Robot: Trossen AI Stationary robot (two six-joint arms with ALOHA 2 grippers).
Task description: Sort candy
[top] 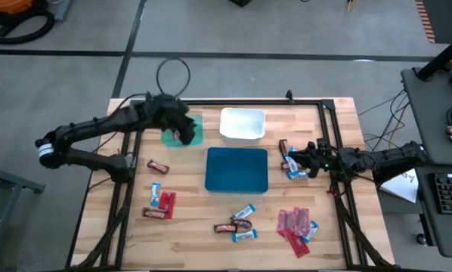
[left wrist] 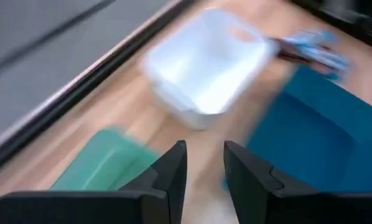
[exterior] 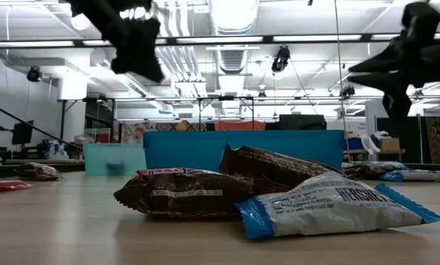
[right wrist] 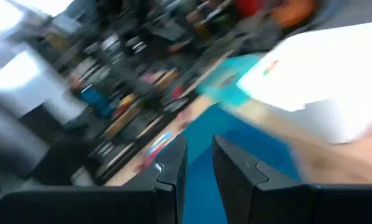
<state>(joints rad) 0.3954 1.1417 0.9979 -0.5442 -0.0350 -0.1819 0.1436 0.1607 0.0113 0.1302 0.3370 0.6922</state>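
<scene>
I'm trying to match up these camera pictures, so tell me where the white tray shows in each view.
High view: the white tray sits at the table's far middle, just beyond the blue tray.
Low view: not in view; the blue tray's wall fills the middle.
Left wrist view: white tray beyond the left end effector.
Right wrist view: white tray, blurred.
Shared landmark: the blue tray, beside it in every view but the low one.

Both wrist views smear with blur, and the left arm covers part of the green tray (top: 193, 130).
</scene>
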